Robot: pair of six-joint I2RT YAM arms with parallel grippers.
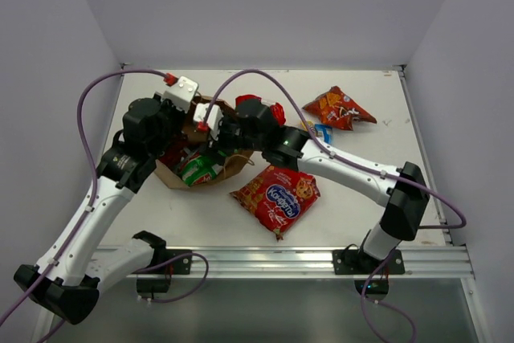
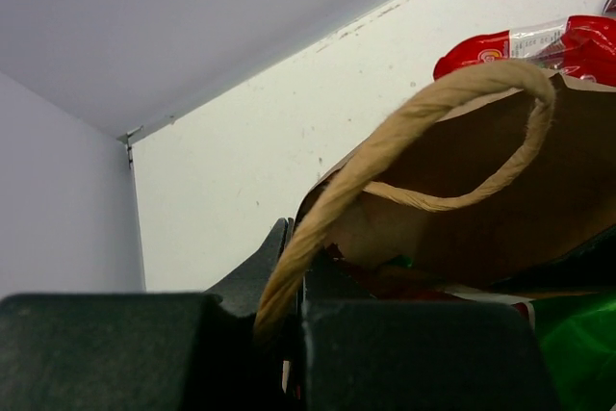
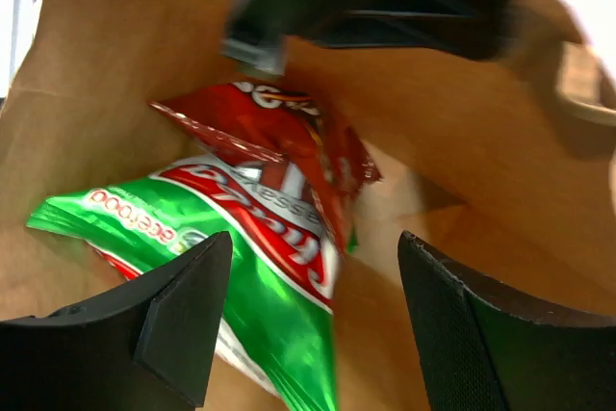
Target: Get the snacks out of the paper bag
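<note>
Right tool [image 3: 313, 271] half-hides green packet [image 3: 192, 214] (blurred)

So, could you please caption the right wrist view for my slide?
Open right gripper in the bag, over a green snack and a red snack.

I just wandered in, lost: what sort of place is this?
Likely a robotics test cell: left arm and right arm mounted on a metal rail at a white table, bare walls boxing it in, a paper bag and red snack packet as props.

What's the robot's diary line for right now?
left tool: shut on bag handle | right tool: open, inside paper bag over green-and-white packet | out: big red packet, orange packet
</note>
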